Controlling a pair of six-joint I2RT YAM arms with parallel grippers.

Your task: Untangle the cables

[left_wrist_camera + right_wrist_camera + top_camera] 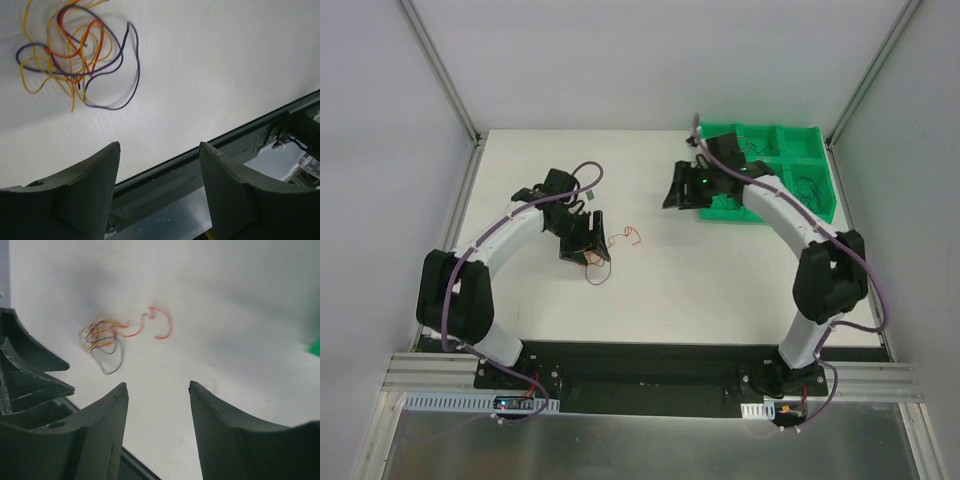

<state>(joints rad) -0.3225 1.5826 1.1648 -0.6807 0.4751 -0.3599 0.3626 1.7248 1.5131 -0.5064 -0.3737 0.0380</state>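
A small knot of thin orange, red and blue-purple cables (75, 55) lies on the white table; it also shows in the top view (596, 264) and the right wrist view (102, 337). A loose red strand (160, 322) curls out to its right, also visible from the top (630, 236). My left gripper (588, 250) hovers just over the knot, open and empty (160, 145). My right gripper (676, 192) is open and empty (157, 385), well to the right of the cables, by the green tray.
A green compartment tray (810, 205) stands at the back right, with thin black wires in some cells (804, 186). The left gripper's body (25, 375) shows in the right wrist view. The table's near edge and black base rail (240, 135) lie below.
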